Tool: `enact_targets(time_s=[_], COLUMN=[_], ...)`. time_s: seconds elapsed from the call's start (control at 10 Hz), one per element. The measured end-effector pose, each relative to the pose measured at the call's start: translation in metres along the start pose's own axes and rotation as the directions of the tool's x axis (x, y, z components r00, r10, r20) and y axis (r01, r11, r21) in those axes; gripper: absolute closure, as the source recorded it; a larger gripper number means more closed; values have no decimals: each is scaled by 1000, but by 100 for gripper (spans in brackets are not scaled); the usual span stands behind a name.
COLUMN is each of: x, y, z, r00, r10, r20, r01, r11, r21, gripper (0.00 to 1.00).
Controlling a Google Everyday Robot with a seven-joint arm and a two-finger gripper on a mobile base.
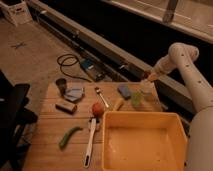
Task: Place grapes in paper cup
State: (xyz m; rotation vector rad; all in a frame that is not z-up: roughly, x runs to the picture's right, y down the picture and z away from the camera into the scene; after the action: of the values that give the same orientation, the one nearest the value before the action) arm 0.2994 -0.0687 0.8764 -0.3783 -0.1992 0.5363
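Observation:
The paper cup (146,89) stands upright near the back right edge of the wooden table (50,130), whitish with a wide rim. My gripper (149,76) hangs from the white arm (182,60) directly above the cup's rim, pointing down. I cannot make out the grapes: no dark red-purple bunch lies on the table, and what sits at the gripper's tip is unclear. The orange-red tomato (97,109) lies mid-table.
A large yellow bin (142,145) fills the front right. On the table are a dark grey cup (61,85), a blue sponge (124,91), a green object (135,99), a green pepper (69,136) and a white-handled utensil (90,140). A cable (70,62) lies on the floor behind.

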Motion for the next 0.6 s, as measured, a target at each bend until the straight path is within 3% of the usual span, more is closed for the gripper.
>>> enact_targets(time_s=[0.4,0.6], x=[0,6], y=[8,4], z=[22,25], r00=[1000,1000], r10=[8,16], r20=[17,23], r01=[-7,-15], r11=[998,998], r21=[-66,-66], gripper=[28,24])
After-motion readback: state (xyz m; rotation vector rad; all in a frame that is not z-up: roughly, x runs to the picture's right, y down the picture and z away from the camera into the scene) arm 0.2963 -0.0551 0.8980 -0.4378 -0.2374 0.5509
